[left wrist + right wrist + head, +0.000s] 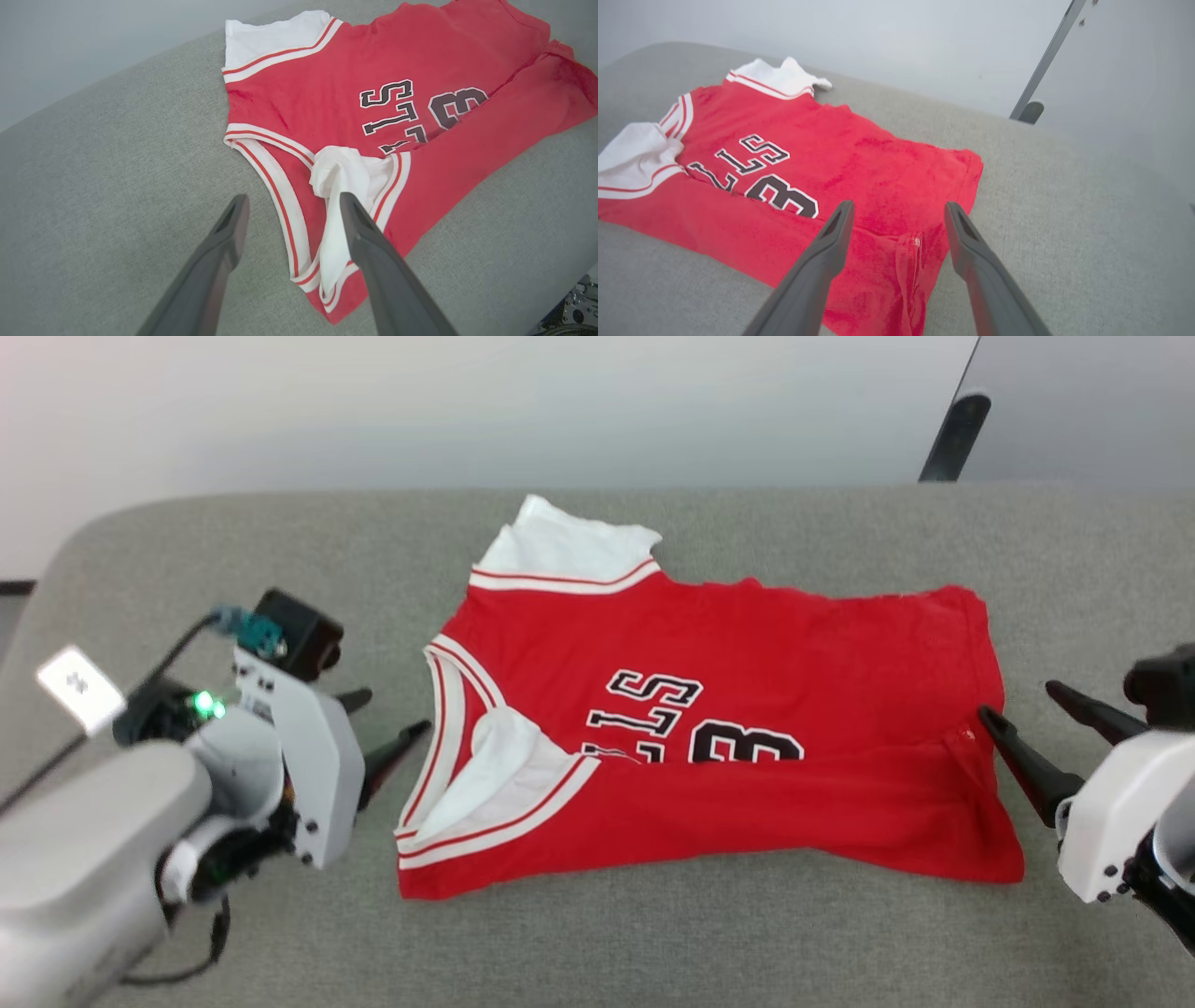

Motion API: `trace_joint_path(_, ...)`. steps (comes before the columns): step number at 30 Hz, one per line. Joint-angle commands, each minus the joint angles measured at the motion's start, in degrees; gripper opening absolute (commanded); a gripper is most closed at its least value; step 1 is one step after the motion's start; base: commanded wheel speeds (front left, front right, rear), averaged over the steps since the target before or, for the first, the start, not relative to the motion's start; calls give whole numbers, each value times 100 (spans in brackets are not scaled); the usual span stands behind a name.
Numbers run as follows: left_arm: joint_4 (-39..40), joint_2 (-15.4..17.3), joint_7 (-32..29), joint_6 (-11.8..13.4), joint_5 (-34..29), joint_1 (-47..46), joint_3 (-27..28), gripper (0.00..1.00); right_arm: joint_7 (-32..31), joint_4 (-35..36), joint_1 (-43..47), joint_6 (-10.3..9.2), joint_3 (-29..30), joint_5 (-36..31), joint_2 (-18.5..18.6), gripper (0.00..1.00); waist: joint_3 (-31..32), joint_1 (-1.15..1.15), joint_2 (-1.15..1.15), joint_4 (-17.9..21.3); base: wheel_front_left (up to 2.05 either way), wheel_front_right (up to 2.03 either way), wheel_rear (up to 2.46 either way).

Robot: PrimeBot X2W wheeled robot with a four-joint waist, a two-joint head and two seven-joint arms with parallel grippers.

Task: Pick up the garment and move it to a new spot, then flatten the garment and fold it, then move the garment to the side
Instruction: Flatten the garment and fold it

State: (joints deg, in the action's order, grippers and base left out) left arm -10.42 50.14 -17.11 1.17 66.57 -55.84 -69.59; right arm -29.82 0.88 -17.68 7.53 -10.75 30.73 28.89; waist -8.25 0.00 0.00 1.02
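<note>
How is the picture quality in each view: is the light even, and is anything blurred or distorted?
Head view: soft, even light, no glare or hard shadows; the garment slightly soft. Left wrist view: lettering crisp, the left gripper looms large through the wide lens. Right wrist view: the garment looks smeared and oversaturated, weave lost.

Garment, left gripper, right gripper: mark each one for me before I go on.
garment (747, 644), head view, on the plain red panel above the number.
left gripper (397, 709), head view, midway between its open jaws, beside the collar.
right gripper (1018, 699), head view, midway between its open jaws, at the hem.
</note>
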Motion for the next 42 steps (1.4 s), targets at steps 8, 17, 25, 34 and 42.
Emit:
trace_joint_path(8, 721, 308, 942, 815, 384, 933, 299, 100, 1727, 297, 780, -9, 548, -705, -251, 100, 541, 0, 0, -11, 0, 0, 0)
trace_joint_path(17, 1293, 822, 787, 1259, 1053, 1445, 427, 100, 2196, 893, 1652, -9, 1394, -1173, -957, 100, 373, 0, 0, 379, 0, 0, 0)
trace_joint_path(25, 989, 1017, -744, 1503, 1775, 1132, 326, 100, 1974, 1182, 1574, -9, 1623, -1154, -1257, 100, -31, 0, 0, 780, 0, 0, 0)
trace_joint_path(34, 155, 706, -1671, 1464, 2231, 956, 258, 100, 1897, 1261, 1377, -9, 1627, -1144, -1409, 100, -483, 0, 0, 1008, 0, 0, 0)
trace_joint_path(42, -123, 460, -1994, 1585, 2206, 949, 76, 100, 1856, 1303, 1324, -9, 1667, -1134, -1501, 100, -683, 0, 0, 992, 0, 0, 0)
